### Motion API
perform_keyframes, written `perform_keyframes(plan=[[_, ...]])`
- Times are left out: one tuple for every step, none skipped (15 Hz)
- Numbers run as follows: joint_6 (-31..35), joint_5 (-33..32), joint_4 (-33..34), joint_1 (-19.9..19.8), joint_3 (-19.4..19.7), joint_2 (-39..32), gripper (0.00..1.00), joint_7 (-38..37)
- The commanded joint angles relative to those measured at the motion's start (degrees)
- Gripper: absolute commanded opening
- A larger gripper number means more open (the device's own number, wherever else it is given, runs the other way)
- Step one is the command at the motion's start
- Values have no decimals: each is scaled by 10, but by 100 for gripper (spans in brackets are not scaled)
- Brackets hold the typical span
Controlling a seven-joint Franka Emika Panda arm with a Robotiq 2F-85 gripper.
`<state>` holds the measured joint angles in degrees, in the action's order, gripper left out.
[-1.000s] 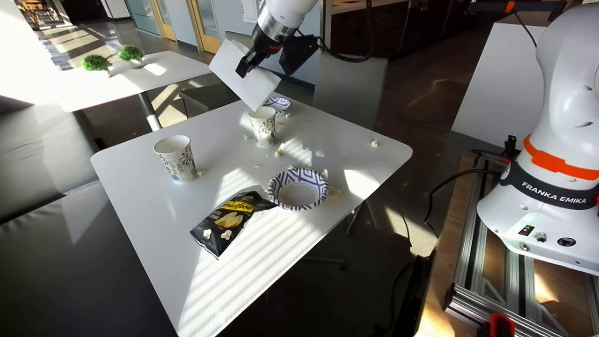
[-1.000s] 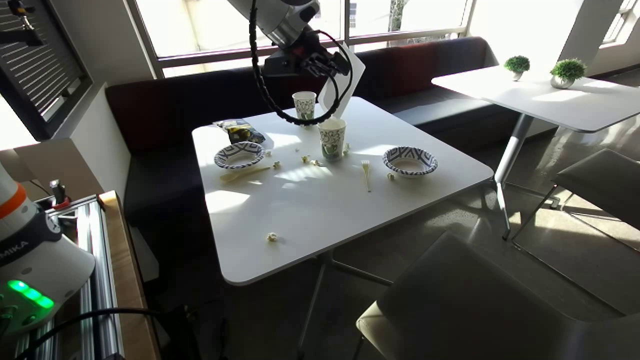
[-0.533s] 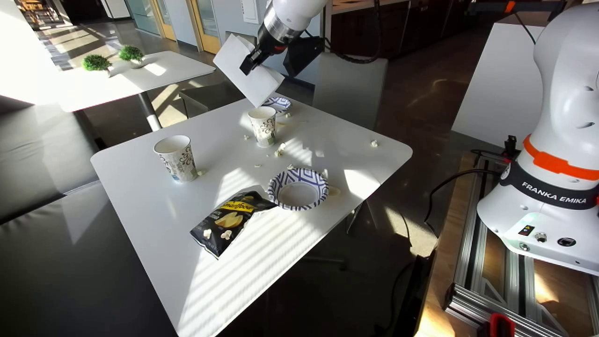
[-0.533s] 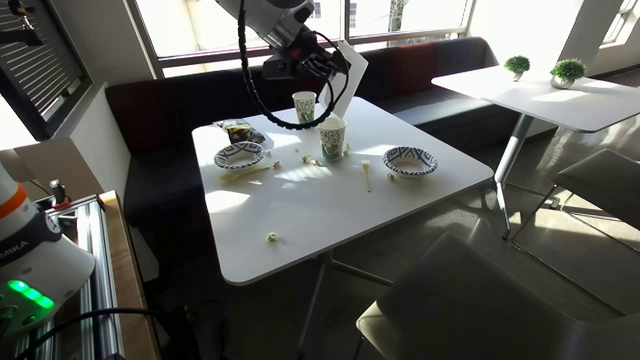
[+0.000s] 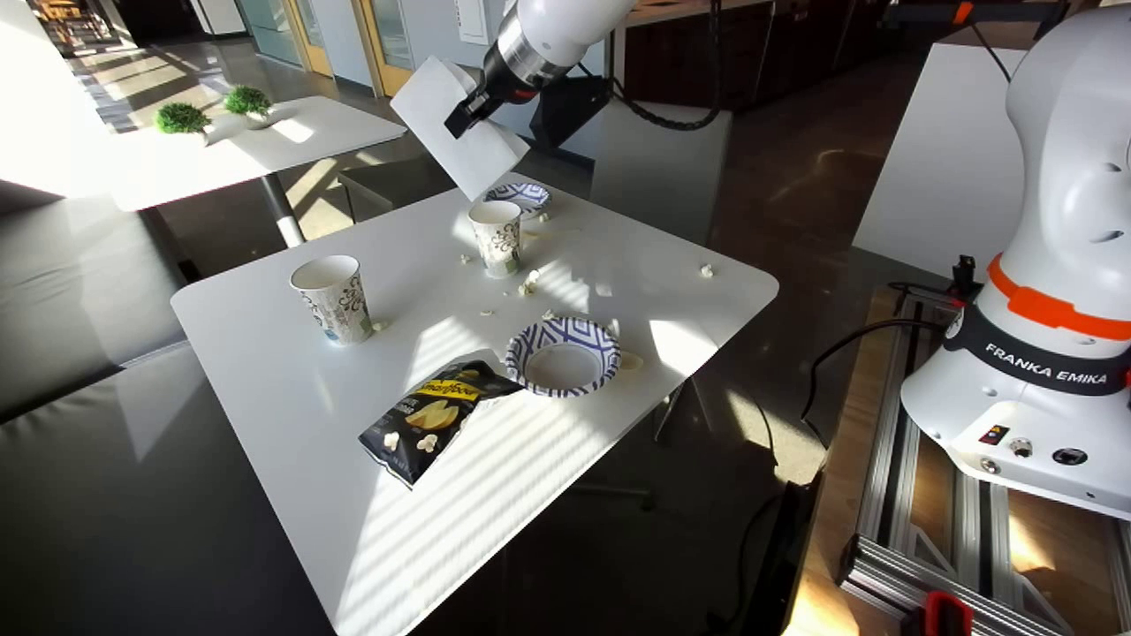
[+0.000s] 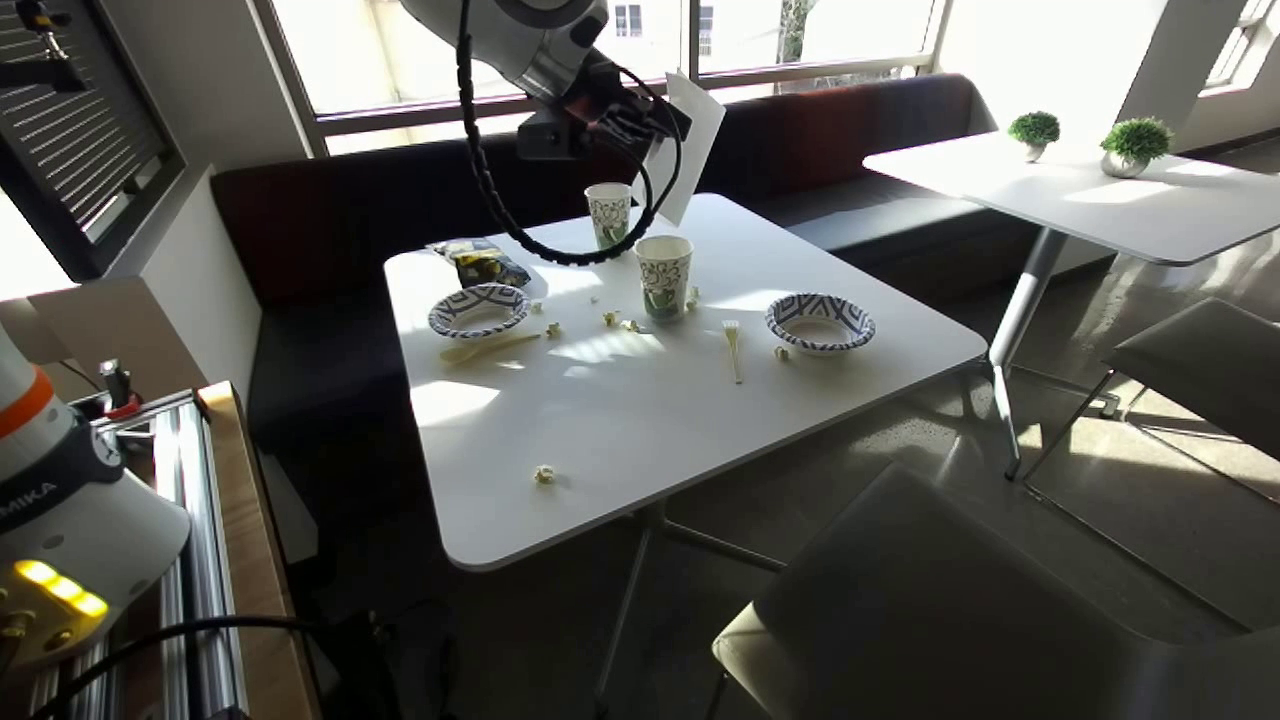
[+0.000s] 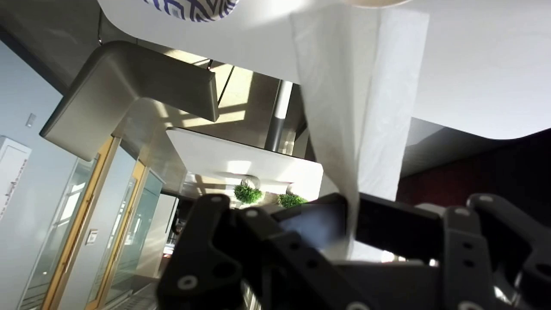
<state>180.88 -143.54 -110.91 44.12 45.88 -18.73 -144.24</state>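
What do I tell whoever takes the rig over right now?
Gripper: shut on a white napkin.
Where: napkin held up off the table, lower end near a cup. Also on the table: another cup, two bowls, snack bag, scattered popcorn.
Done: napkin gripped and lifted.
Left: napkin not yet set down or released.
Base lights show yellow.
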Motion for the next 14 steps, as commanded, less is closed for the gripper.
perform_keyframes(plan=[[-50, -4, -49, 29, 23, 28, 0, 9], [-65, -2, -57, 36, 32, 30, 0, 13], [-72, -5, -62, 36, 30, 34, 0, 11], [-71, -10, -67, 29, 13, 45, 0, 23], [-78, -7, -73, 28, 5, 54, 0, 32], [-85, -7, -78, 24, -4, 64, 0, 34], [-91, -7, -86, 6, -44, 97, 0, 46], [-92, -7, -89, 4, -56, 103, 0, 57], [-97, -7, -87, 12, -43, 90, 0, 53], [-93, -7, -90, 2, -61, 105, 0, 49], [-103, -7, -93, 9, -45, 98, 0, 47], [-105, -7, -96, 7, -46, 101, 0, 46], [-110, -7, -99, 8, -41, 100, 0, 46], [-111, -7, -101, 6, -39, 100, 0, 46]])
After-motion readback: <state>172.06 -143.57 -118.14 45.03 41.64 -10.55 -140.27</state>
